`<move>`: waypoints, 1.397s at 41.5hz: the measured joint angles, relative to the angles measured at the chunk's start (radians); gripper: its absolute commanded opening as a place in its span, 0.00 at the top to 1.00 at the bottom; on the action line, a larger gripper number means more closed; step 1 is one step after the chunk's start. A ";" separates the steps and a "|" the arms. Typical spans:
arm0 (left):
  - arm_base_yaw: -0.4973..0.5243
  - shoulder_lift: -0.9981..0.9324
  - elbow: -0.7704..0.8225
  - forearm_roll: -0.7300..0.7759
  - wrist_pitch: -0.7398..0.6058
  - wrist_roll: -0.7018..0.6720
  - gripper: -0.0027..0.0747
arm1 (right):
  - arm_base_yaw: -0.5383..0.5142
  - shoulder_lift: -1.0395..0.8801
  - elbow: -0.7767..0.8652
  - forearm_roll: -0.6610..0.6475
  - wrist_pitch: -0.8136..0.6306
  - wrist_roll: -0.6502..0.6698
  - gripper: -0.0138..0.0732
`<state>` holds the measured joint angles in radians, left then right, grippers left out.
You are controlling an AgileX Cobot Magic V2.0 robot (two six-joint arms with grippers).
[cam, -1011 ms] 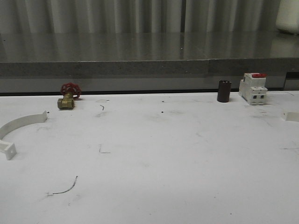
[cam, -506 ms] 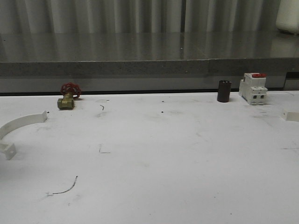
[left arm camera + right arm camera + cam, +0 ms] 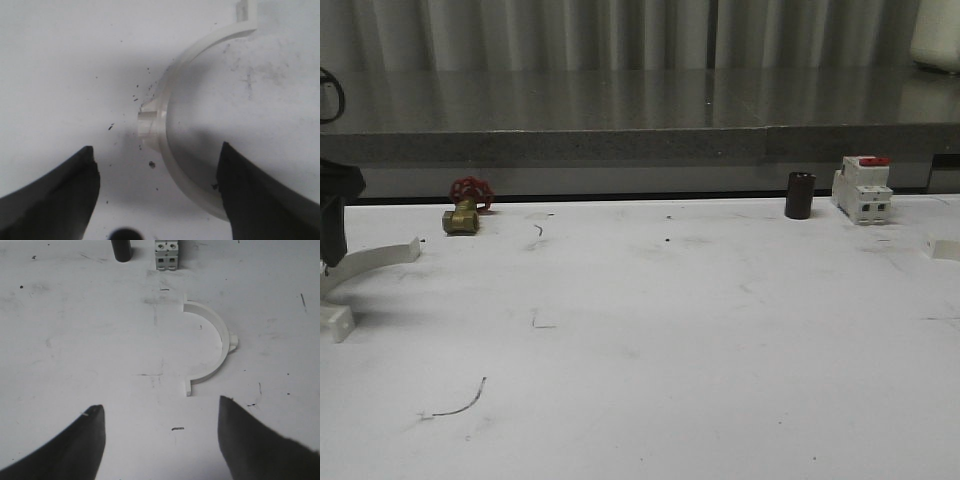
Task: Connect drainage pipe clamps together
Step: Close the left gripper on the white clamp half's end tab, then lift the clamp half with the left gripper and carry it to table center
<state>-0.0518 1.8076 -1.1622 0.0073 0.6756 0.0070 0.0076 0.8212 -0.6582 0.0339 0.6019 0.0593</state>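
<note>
**Approach and grasp of the two clamp halves, both still apart on the table**

The left clamp half (image 3: 360, 262) lies flat at the table's (image 3: 650, 330) left edge, well apart from the breaker (image 3: 862, 189); the right clamp half (image 3: 212, 345) lies just in front of the breaker, toward the robot. The left gripper (image 3: 157, 200) hangs over its half with jaws open, one finger (image 3: 260, 200) already over the arc's lower end and the centre boss (image 3: 148, 122) ahead of the gap. Judgement: centre the band between the fingers before closing, and grip the arc, not an end tab. The right gripper (image 3: 161, 445) is open, short of its half; advance until the arc sits between the jaws. Keep the end tabs free for mating.
</note>
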 measured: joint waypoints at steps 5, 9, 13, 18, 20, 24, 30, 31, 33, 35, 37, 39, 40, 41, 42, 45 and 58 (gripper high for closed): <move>0.000 0.037 -0.016 0.000 -0.002 0.000 0.34 | 0.000 0.000 0.000 0.000 0.000 0.000 0.26; 0.000 0.058 -0.024 0.000 -0.009 0.000 0.34 | 0.000 0.000 0.000 0.000 0.000 0.000 0.26; 0.000 0.069 -0.028 0.000 -0.026 0.000 0.35 | 0.000 0.000 0.000 0.000 0.000 0.000 0.26; 0.000 0.071 -0.028 -0.007 -0.038 0.000 0.43 | 0.000 0.000 0.000 0.000 0.000 0.000 0.26; 0.000 0.073 -0.028 -0.007 -0.038 0.000 0.47 | 0.000 0.000 0.000 0.000 0.000 0.000 0.26; 0.000 0.080 -0.028 -0.014 -0.040 0.000 0.53 | 0.000 0.000 0.000 0.000 0.000 0.000 0.26; 0.000 0.084 -0.028 -0.014 -0.046 0.000 0.58 | 0.000 0.000 0.000 0.000 0.000 0.000 0.26; 0.000 0.084 -0.028 -0.014 -0.047 0.000 0.59 | 0.000 0.000 0.000 0.000 0.000 0.000 0.26; 0.000 0.084 -0.028 -0.014 -0.050 0.000 0.60 | 0.000 0.000 0.000 0.000 0.000 0.000 0.26; 0.000 0.086 -0.028 -0.014 -0.051 0.000 0.61 | 0.000 0.000 0.000 0.000 0.000 0.000 0.26; 0.000 0.090 -0.028 -0.014 -0.051 0.000 0.62 | 0.000 0.000 0.000 0.000 0.000 0.000 0.26; 0.000 0.092 -0.030 -0.014 -0.051 0.000 0.62 | 0.000 0.000 0.000 0.000 0.000 0.000 0.26; 0.000 0.094 -0.030 -0.014 -0.051 0.000 0.62 | 0.000 0.000 0.000 0.000 0.000 0.000 0.26; 0.000 0.099 -0.032 -0.014 -0.051 0.000 0.62 | 0.000 0.000 0.000 0.000 0.000 0.000 0.26; 0.000 0.105 -0.035 -0.014 -0.051 0.000 0.62 | 0.000 0.000 0.000 0.000 0.000 0.000 0.26; 0.000 0.116 -0.045 -0.014 -0.051 0.000 0.62 | 0.000 0.000 0.000 0.000 0.000 0.000 0.26; 0.000 0.122 -0.050 -0.014 -0.055 0.000 0.80 | 0.000 0.000 0.000 0.000 0.000 0.000 0.26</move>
<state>-0.0518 1.9301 -1.2119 -0.0069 0.6203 0.0070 0.0076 0.8212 -0.6582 0.0339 0.6019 0.0593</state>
